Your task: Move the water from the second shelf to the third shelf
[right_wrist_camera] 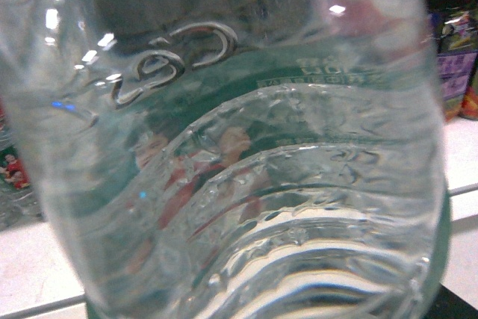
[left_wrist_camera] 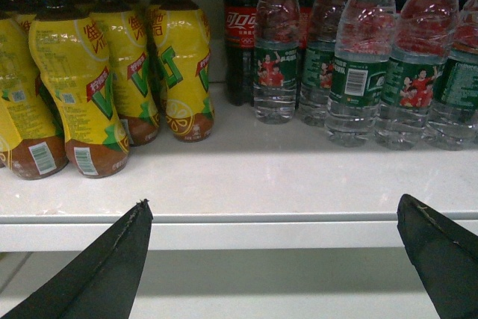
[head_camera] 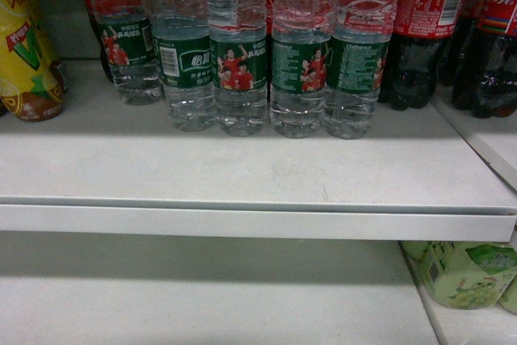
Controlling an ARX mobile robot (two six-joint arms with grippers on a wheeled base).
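Observation:
A clear ribbed water bottle with a green label fills the right wrist view, held right against the camera. My right gripper is shut on it. Its fingers are hidden but for a dark sliver at the bottom right. Neither this bottle nor either gripper shows in the head view. Several more water bottles stand in a row on the white shelf. My left gripper hangs open in front of that shelf's edge, with nothing between its black fingers.
Yellow drink bottles stand left of the water row. Dark cola bottles stand to its right and behind it. On the lower shelf, green packs sit at the right.

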